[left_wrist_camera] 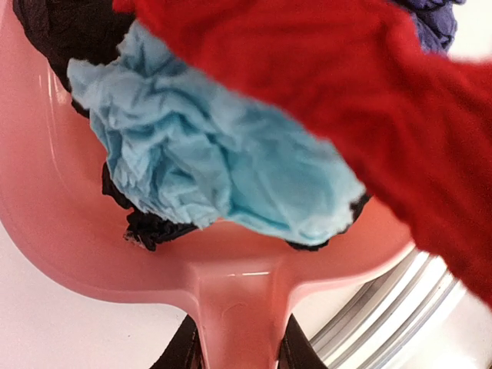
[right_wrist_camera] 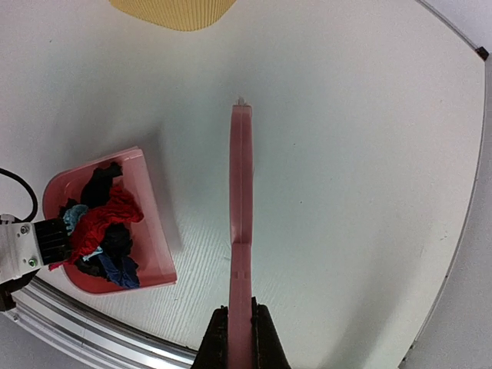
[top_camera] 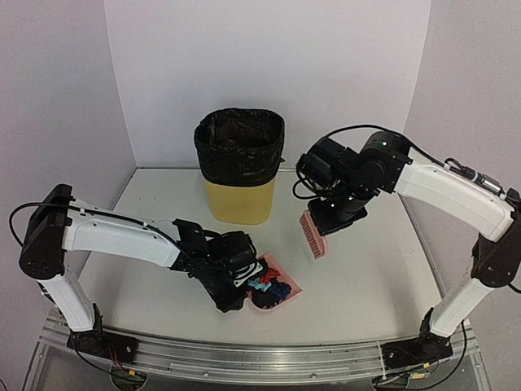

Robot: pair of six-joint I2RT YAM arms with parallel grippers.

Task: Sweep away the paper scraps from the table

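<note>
Left fingers are clamping the dustpan handle; scraps are lying piled inside the dustpan, near the surface's front rail; right fingers are clamping the brush, apart from the dustpan.

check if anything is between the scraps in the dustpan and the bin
Nothing visible does. The scraps lie in the dustpan held by the left gripper, the bin stands just behind it, and the brush in the right gripper hangs off to the right of that path.
</note>
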